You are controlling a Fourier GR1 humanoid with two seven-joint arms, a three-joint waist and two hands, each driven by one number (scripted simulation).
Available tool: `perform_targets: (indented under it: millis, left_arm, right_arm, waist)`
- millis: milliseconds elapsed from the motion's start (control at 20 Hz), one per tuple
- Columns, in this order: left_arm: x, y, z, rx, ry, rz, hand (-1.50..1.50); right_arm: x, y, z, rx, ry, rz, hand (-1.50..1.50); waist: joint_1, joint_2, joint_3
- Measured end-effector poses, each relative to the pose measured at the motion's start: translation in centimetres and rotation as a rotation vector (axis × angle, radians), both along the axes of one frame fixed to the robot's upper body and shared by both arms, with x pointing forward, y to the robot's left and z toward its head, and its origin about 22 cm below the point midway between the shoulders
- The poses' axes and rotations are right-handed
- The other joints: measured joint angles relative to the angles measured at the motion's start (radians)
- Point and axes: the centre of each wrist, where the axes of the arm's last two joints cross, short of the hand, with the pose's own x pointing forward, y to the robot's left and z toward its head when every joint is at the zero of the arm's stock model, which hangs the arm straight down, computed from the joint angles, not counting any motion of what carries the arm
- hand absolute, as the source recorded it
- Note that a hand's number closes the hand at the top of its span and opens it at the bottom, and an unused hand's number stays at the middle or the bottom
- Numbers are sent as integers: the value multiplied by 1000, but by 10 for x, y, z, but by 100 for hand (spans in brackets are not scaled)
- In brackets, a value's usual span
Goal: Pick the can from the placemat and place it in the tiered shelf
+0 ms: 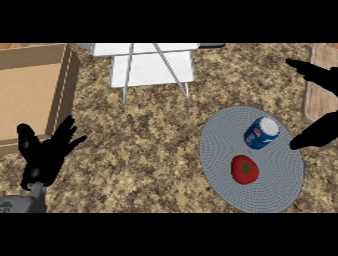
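Note:
A blue can (261,132) with a white top stands upright on the round grey placemat (224,150), near its upper right part. A red tomato (244,169) sits on the same mat just below the can. The white tiered shelf (152,65) with thin metal legs stands at the top centre. My right hand (333,105) hovers at the right edge, fingers and thumb spread open, its thumb tip a little right of the can and not touching it. My left hand (46,152) rests open at the lower left, fingers up.
A shallow cardboard box (20,95) fills the upper left of the counter. A wooden cutting board (323,95) lies along the right edge under my right hand. Speckled granite counter runs between the box and the placemat.

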Motion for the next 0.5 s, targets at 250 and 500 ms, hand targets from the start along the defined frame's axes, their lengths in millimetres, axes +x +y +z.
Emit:
perform_targets:
  millis: [250,500]
  left_arm:
    - [4,7,-2,3,3,1,0]
    - [3,5,-3,2,-3,3,0]
  right_arm:
    - [-2,18,-18,-82,49,21,-150]
    - [-9,29,-23,-147,85,-7,-150]
  waist:
    - [-2,0,2]
    - [-4,-1,2]
